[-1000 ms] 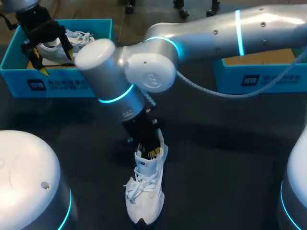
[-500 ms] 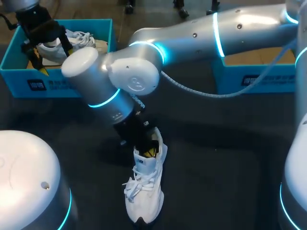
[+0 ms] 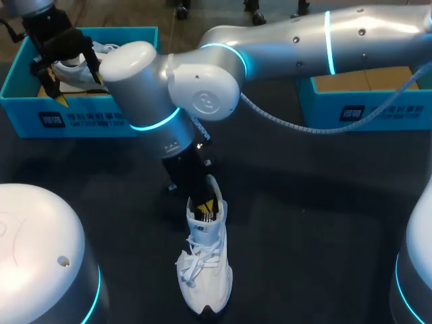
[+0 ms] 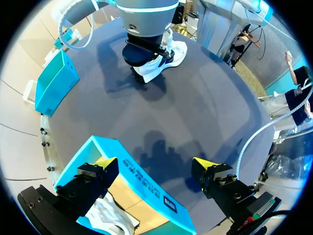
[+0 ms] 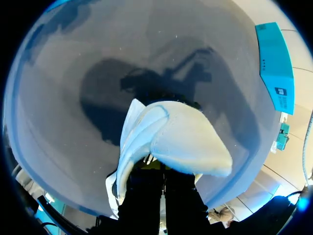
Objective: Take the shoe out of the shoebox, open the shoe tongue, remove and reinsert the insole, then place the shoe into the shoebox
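A white laced shoe (image 3: 204,266) lies on the dark table near its front, toe toward me. My right arm reaches across from the right. Its gripper (image 3: 206,205) is shut, with its yellow tips down inside the shoe's opening at the heel. In the right wrist view the white heel collar (image 5: 166,139) wraps around the dark fingers, and what they pinch is hidden. My left gripper (image 3: 67,73) hangs open over the left blue shoebox (image 3: 81,120). It shows open (image 4: 155,164) above that box's wall (image 4: 146,182), with a second white shoe (image 4: 111,218) inside.
Another blue shoebox (image 3: 364,108) stands at the back right and appears as box (image 4: 53,84) in the left wrist view. My right arm's thick forearm (image 3: 155,101) spans the table's middle. Two white round arm bases sit at the front corners.
My right arm's wrist swung left and then came back more upright over the shoe. The shoe's heel shifted slightly left. The left arm kept still.
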Controlling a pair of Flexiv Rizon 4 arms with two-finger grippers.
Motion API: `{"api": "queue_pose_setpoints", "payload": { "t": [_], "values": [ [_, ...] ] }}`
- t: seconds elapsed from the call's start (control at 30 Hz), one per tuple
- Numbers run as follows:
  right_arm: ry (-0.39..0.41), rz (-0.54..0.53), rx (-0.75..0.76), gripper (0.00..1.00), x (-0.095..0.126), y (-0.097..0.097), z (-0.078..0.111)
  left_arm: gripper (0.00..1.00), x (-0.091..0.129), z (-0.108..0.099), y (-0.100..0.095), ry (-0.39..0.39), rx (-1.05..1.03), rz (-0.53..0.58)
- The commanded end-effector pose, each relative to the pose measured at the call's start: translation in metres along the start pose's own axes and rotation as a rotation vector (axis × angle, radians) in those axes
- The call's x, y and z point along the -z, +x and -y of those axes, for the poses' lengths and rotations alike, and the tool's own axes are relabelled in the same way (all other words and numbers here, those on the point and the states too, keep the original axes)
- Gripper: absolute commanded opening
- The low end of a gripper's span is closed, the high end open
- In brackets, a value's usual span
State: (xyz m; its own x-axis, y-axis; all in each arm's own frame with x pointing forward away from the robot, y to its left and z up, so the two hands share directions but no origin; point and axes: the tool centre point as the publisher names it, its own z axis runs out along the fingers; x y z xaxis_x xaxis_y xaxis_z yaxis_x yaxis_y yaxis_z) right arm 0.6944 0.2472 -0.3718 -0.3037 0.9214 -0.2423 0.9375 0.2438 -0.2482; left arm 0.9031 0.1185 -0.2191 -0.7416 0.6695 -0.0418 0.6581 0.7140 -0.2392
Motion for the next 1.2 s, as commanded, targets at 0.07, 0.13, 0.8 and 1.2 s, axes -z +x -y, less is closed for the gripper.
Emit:
{"api": "queue_pose_setpoints", "payload": {
  "t": [0.07, 0.13, 0.8, 1.2],
  "values": [
    [-0.023, -0.081, -0.018, 0.00, 0.003, -0.008, 0.005, 1.00, 0.000, 0.000, 0.001, -0.002, 0.000, -0.001],
    [-0.017, -0.098, -0.023, 0.00, 0.004, -0.007, 0.006, 1.00, 0.000, 0.000, 0.001, -0.002, 0.000, -0.001],
    [-0.090, -0.173, -0.059, 0.00, -0.024, 0.031, -0.013, 1.00, 0.000, 0.000, 0.001, -0.002, 0.000, -0.001],
    [-0.075, -0.134, -0.062, 0.00, 0.021, 0.008, 0.004, 1.00, 0.000, 0.000, 0.001, -0.002, 0.000, -0.001]
  ]
}}
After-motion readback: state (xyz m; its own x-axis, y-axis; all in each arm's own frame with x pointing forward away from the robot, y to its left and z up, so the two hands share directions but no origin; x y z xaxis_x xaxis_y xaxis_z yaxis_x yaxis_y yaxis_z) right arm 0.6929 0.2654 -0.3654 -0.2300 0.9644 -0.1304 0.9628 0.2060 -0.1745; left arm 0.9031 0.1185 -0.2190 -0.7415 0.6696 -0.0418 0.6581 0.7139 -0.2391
